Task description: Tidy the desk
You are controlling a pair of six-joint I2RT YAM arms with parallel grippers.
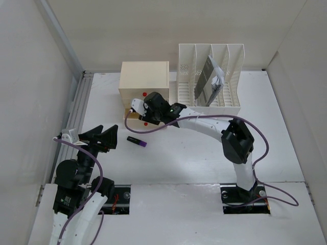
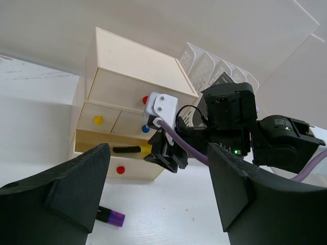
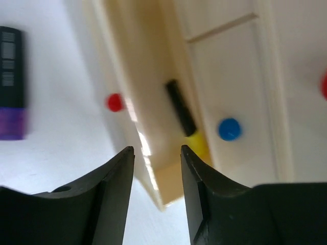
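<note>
Bench (image 1: 194, 163) under both arms, we judge half tidied: black item (image 3: 180, 106) in open drawer (image 2: 94, 142) at 11 o'clock, marker (image 1: 137, 141) lying outside; right pincer (image 3: 157, 153) and left pincer (image 1: 104, 137) gape, empty.

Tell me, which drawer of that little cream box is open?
The bottom drawer, with the low red knob, is pulled out, a black stick showing inside. The drawers above it sit flush.
</note>
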